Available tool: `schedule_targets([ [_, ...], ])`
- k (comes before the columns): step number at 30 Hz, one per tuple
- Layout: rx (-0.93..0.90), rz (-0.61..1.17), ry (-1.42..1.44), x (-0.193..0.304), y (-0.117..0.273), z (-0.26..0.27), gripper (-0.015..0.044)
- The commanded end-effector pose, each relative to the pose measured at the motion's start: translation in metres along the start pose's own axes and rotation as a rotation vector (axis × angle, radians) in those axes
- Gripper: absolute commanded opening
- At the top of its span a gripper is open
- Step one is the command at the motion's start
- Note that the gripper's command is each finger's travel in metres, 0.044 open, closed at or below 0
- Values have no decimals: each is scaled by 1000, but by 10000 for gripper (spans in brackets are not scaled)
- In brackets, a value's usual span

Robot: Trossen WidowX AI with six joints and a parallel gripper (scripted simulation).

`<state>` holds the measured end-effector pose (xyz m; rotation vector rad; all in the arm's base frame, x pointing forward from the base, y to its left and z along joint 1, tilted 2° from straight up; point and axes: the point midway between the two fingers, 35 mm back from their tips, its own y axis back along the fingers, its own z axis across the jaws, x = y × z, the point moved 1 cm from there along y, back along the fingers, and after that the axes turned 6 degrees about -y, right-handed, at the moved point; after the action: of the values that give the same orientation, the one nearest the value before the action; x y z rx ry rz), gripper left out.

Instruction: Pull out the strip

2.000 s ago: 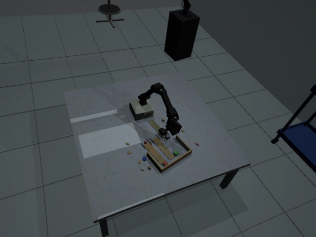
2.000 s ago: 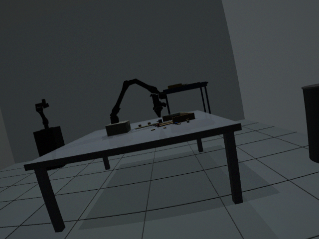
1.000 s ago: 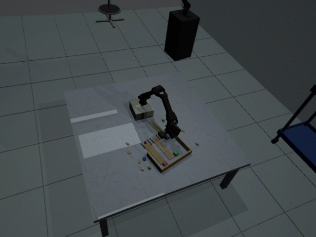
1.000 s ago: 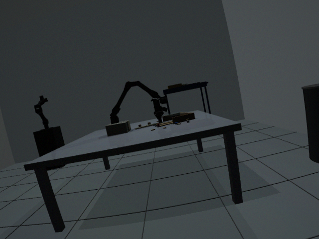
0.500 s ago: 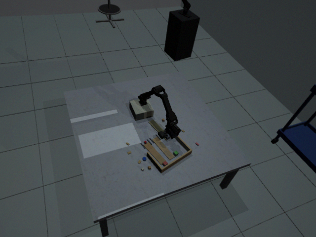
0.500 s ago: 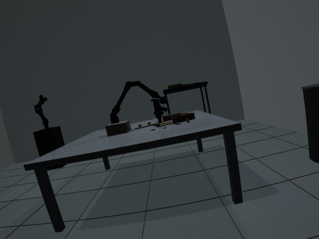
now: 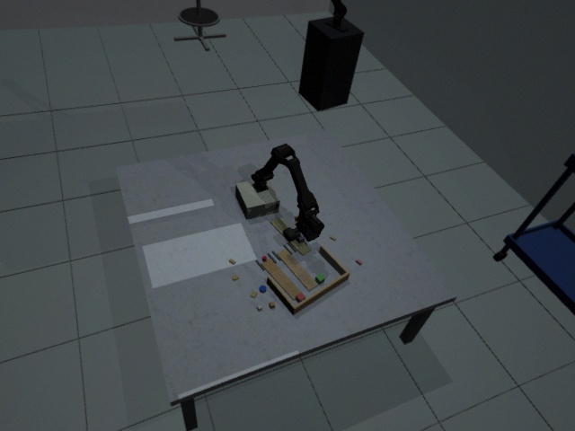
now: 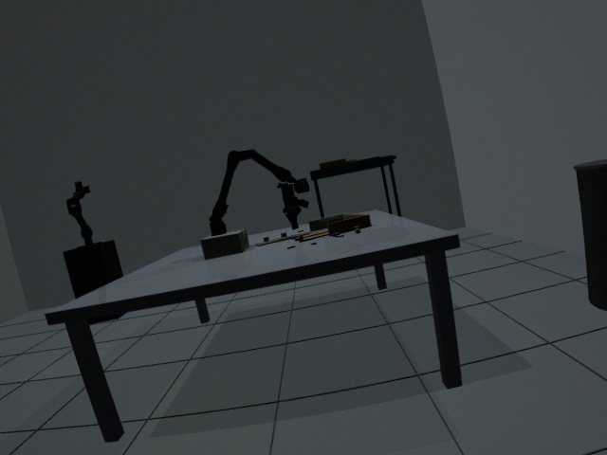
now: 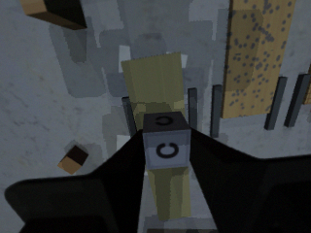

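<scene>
The gripper (image 9: 165, 146) is clamped on the labelled cube (image 9: 165, 149), one finger against each side. The cube sits squarely between the fingers, directly above the olive strip (image 9: 157, 87), whose long axis runs straight ahead from the hand. Judging from this, lifting calls for a straight upward move.

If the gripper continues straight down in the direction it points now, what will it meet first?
Probably the olive strip right beneath it. The gripper is shut on the cube marked C, and the strip lies directly under that cube in the wrist view. The gap between them is unclear.
</scene>
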<state>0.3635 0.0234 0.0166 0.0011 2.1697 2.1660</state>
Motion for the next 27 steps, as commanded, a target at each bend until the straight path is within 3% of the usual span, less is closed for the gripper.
schedule_targets([
  [1, 4, -1, -4, 16, 10, -2, 0],
  [20, 4, 2, -4, 60, 11, -7, 0],
  [27, 4, 2, -4, 60, 46, -7, 0],
])
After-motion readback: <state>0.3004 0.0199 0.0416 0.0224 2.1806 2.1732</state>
